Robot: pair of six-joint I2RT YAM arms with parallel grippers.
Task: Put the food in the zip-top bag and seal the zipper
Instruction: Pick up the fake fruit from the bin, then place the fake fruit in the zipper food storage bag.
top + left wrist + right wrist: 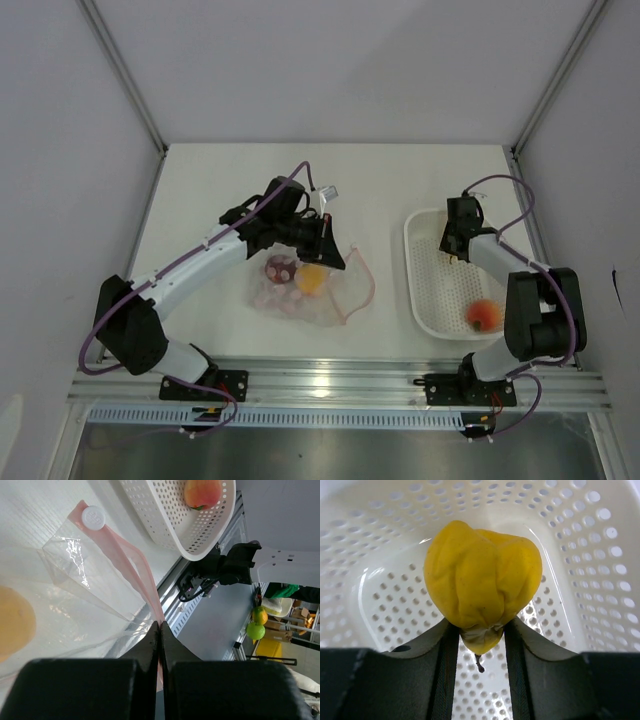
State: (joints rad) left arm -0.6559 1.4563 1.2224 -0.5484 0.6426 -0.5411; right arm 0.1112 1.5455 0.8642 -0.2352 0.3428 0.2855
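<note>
The clear zip-top bag lies on the table left of centre, with a dark red fruit and a yellow-orange fruit inside it. Its pink zipper carries a white slider. My left gripper is shut on the pink zipper strip at the bag's mouth. My right gripper is down in the white basket, its fingers closed against both sides of a yellow fruit. In the top view that fruit is hidden under the right gripper.
The white perforated basket stands at the right and holds an orange-red fruit near its front end. The table's metal front rail runs just behind the arm bases. Grey walls close in the table on three sides.
</note>
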